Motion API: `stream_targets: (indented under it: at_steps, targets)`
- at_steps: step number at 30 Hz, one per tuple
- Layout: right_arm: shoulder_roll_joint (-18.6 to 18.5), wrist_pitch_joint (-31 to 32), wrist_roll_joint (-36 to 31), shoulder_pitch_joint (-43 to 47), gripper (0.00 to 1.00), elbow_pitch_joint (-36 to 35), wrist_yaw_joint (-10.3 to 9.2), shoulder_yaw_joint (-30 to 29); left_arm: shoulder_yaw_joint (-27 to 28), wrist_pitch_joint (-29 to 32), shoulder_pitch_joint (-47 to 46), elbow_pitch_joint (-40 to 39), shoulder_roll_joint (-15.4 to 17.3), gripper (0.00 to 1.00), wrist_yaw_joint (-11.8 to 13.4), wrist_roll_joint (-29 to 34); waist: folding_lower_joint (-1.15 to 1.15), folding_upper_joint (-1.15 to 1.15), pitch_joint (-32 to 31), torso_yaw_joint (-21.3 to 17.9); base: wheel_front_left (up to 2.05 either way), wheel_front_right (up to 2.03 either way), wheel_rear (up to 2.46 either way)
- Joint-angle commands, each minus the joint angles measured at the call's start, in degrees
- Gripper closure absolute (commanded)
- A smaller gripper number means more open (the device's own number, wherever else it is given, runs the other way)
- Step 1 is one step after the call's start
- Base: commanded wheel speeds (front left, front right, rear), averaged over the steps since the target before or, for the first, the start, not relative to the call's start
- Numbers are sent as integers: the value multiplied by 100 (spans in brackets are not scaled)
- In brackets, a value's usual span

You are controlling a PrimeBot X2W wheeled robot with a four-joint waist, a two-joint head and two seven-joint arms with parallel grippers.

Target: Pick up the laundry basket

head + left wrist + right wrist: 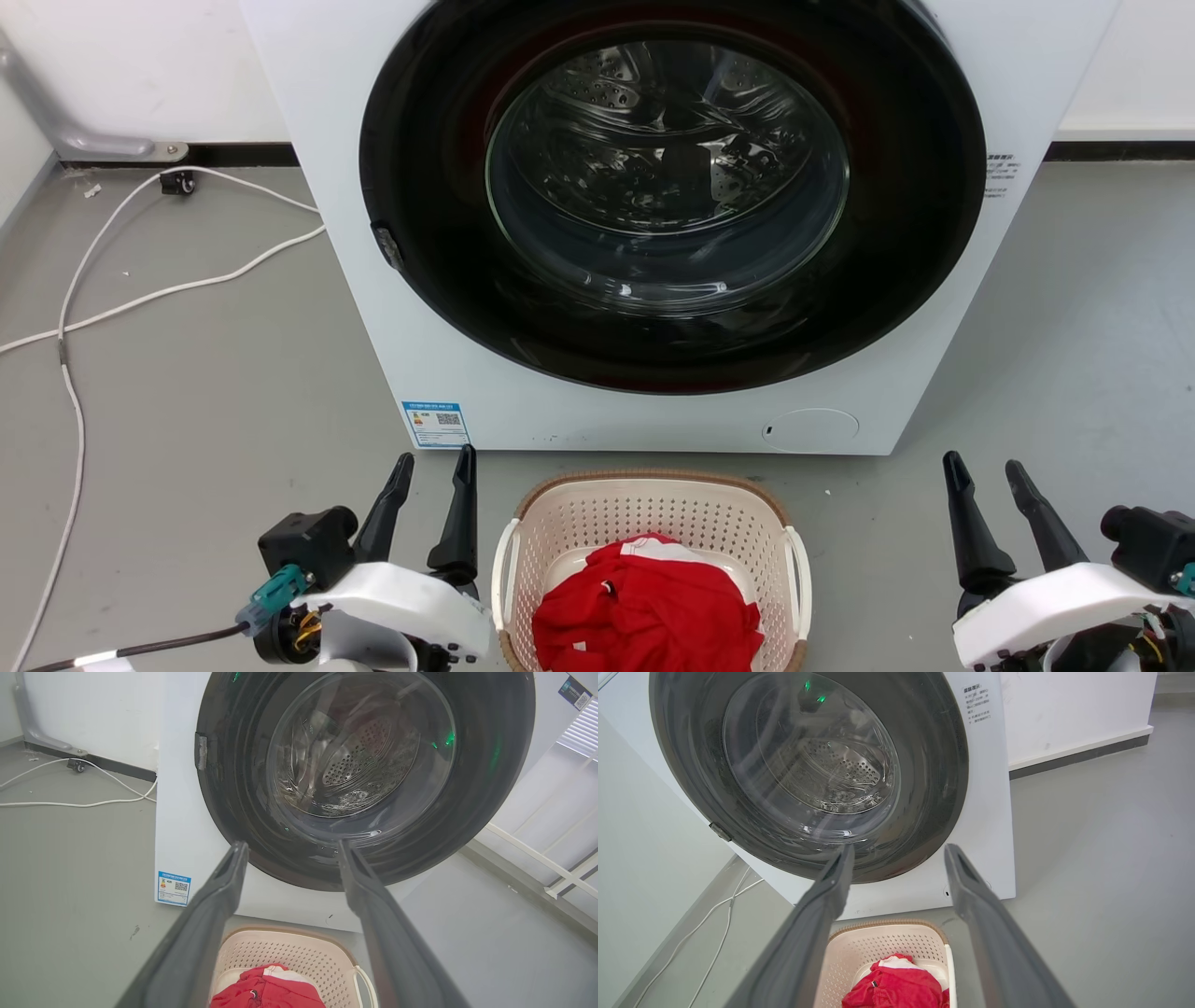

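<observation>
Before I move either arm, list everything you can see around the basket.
Washing machine: one, white with black-ringed glass door, straight ahead
Laundry basket: one, cream with brown rim, on the floor before the machine
Garment: one, red and white, inside the basket
Cables: count unclear, white, floor at left
Label: one, blue, machine's lower left corner
Left gripper: one, dark fingers, open, left of the basket
Right gripper: one, dark fingers, open, right of the basket

Washing machine (672, 205), seemingly empty; white cable (219, 279).
</observation>
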Motion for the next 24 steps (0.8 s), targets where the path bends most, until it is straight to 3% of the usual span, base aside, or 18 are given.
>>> stream_targets:
  at_steps: [1,24]
  targets:
    - [-4,4,-158,23,0,-88,10,5,-34,-59,11,-25,38,0,23,163,0,0,-8,1,0,0,0]
    - [-2,-79,-1327,195,0,-274,12,49,-238,-378,40,141,48,0,218,1435,0,0,-31,19,0,0,0]
